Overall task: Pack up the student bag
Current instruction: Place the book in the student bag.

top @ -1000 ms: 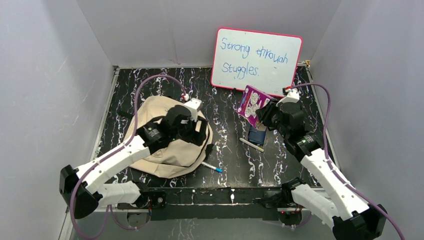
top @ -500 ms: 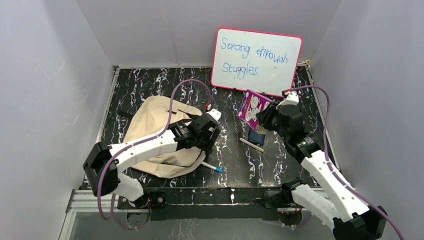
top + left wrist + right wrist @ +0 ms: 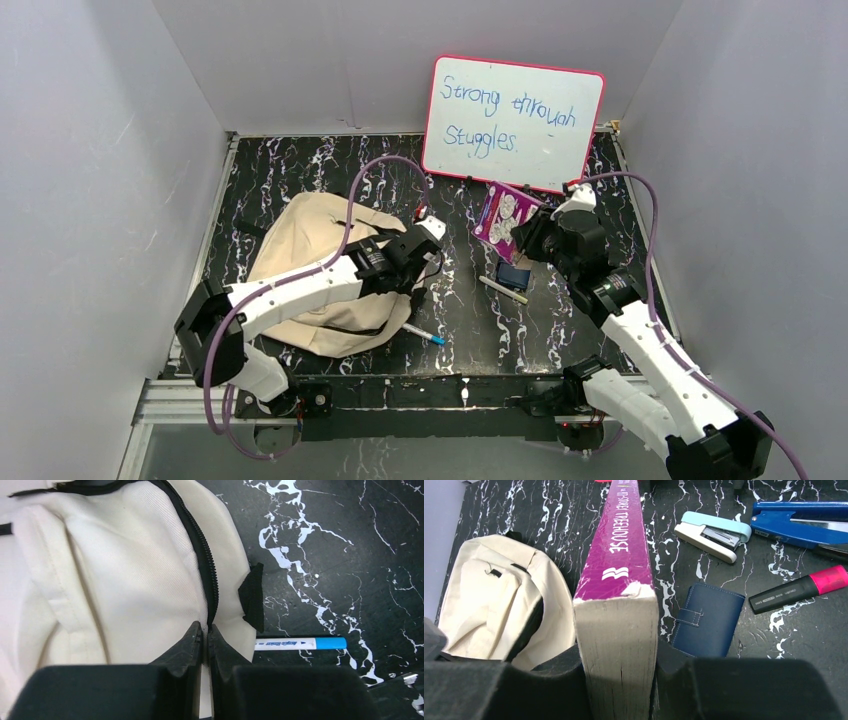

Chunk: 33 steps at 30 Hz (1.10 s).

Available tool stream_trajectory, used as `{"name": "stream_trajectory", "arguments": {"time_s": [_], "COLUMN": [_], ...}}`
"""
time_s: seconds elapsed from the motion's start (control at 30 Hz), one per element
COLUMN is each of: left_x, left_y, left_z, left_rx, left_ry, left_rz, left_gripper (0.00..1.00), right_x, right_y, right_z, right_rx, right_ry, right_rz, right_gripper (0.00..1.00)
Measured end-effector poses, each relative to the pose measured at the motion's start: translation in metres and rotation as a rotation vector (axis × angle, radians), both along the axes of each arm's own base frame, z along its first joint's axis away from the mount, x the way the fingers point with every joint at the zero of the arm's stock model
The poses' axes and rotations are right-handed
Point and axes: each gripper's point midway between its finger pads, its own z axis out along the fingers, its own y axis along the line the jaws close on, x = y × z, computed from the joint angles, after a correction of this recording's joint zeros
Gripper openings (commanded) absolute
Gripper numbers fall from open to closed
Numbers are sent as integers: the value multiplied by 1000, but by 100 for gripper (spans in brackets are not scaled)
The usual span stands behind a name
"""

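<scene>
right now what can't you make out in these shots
- Left wrist view: whether the left gripper has the zipper pull of the student bag; its shut fingertips cover that spot.
- Right wrist view: the start of the title on the book, cut off by the top edge.
- Right wrist view: the far end of the blue tool, cut off by the right edge.
- Every view: the bag's contents, hidden by its fabric.

Left arm [image 3: 300, 285] and right arm [image 3: 655, 350]: white link shells, black joint housings; purple cable [image 3: 651, 245] loops behind each black, wedge-shaped pair of fingers [image 3: 182, 647].
</scene>
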Motion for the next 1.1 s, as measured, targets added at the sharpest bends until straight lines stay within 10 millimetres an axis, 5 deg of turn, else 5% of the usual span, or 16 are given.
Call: {"name": "stream_trajectory", "arguments": {"time_s": [0.47, 0.73, 0.93, 1.1], "left_x": [23, 53, 53, 57], "left_y": [28, 83, 94, 100], "left_z": [75, 117, 158, 178], "left_rx": [-30, -68, -128, -139], "left_ry": [-163, -262, -352, -408], "left_rz": [90, 265, 275, 296], "left_gripper": [0, 0, 0, 0], "right_x": [-9, -22, -39, -49], "right_y": [21, 69, 98, 119], "right_z": [-10, 3, -7, 14], "right_rx": [57, 381, 605, 698], "right_ry": [45, 107, 227, 226], "right_rz": [107, 236, 310, 374], "right_gripper": [0, 0, 0, 0]}}
